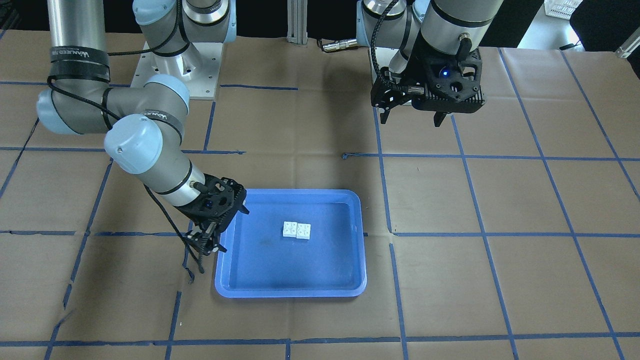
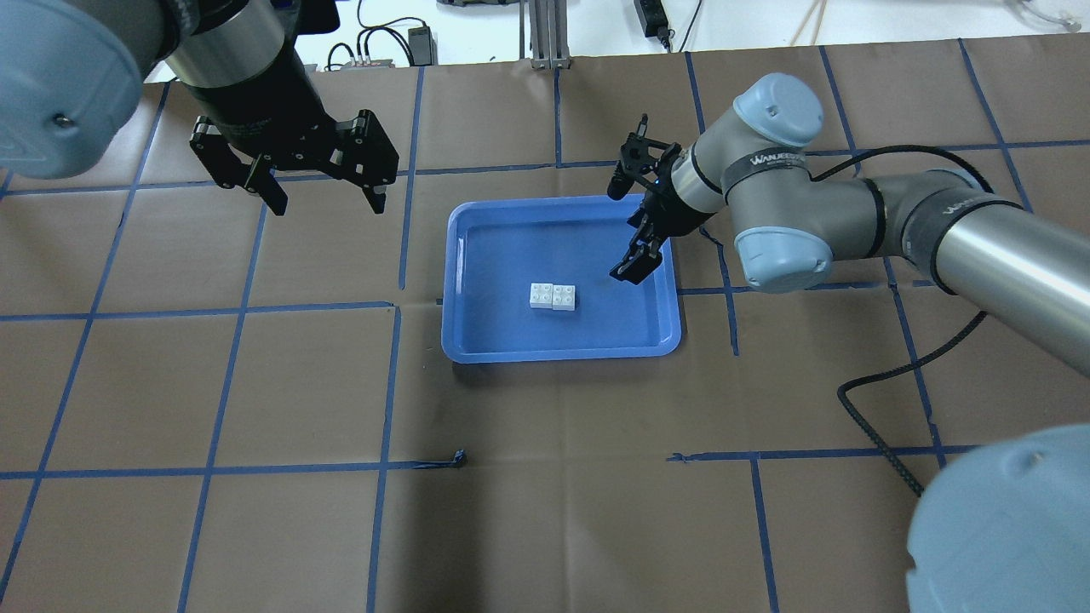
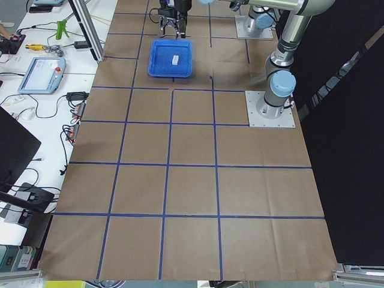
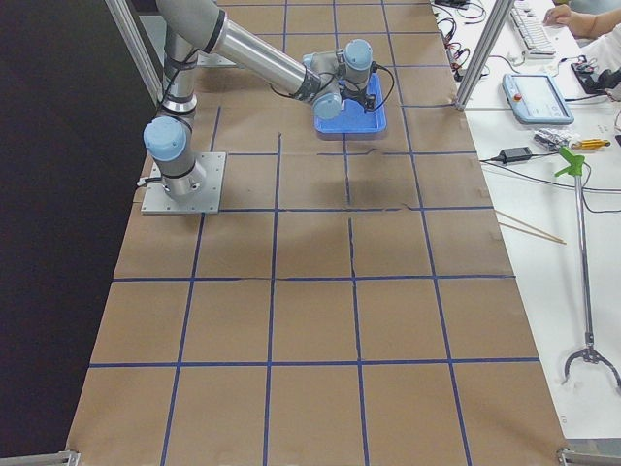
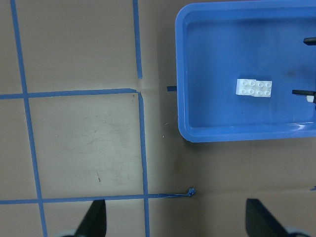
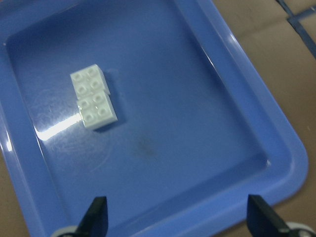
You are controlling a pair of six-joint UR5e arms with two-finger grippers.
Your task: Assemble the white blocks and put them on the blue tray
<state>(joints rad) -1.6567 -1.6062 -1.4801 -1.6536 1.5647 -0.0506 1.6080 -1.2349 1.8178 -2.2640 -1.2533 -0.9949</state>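
Blocks (image 2: 553, 296) are lying flat near the middle of the tray (image 2: 562, 354), studs up and touching side to side like one longer piece. Can't tell from these angles if they're properly clicked together or just butted up. My right pincer (image 2: 632, 258) hangs over the tray's right-hand end, just inside the rim, spread open with nothing in it and pointed down toward the blocks. To me that reads as the drop-off being done, so the job looks basically finished. My left pincer (image 2: 328, 203) is spread and empty too, parked high over the brown surface (image 2: 545, 477), well apart from the tray's far left corner, so it's out of the way. The thing to watch is that raised rim right beside my right fingertips. I'd go straight up before swinging away, and there's lots of open room on my right for that.
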